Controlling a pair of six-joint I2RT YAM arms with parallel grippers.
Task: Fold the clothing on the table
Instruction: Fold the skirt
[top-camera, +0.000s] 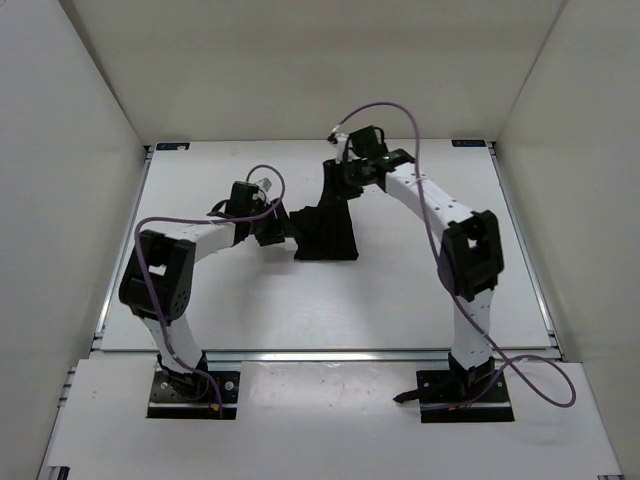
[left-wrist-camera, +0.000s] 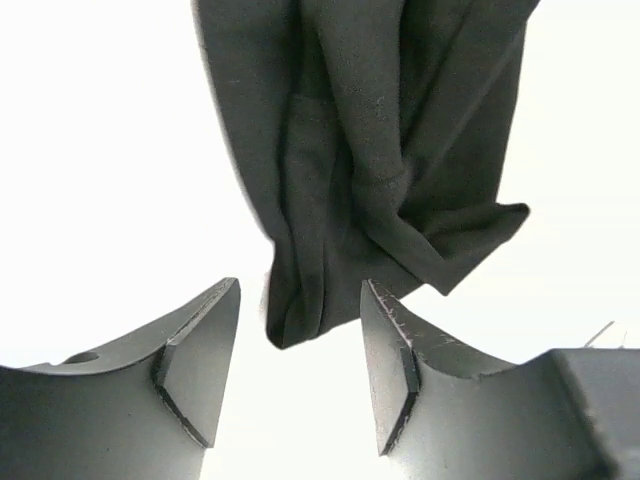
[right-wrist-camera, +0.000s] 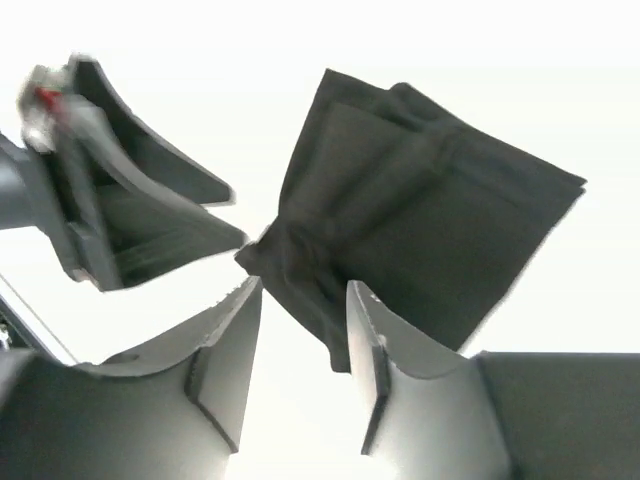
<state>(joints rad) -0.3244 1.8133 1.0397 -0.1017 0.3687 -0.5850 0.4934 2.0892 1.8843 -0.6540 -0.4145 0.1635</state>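
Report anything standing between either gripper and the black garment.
Nothing visible does. The clothing sits bunched on the table, directly ahead of both grippers. One corner reaches the gap between the fingers of the left gripper, and another edge reaches the gap of the right gripper.

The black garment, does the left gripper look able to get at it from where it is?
Probably yes. The left gripper stands open, and a bunched end of the black garment lies just ahead of its fingertips with nothing between. The right gripper, closing, is at the far end.
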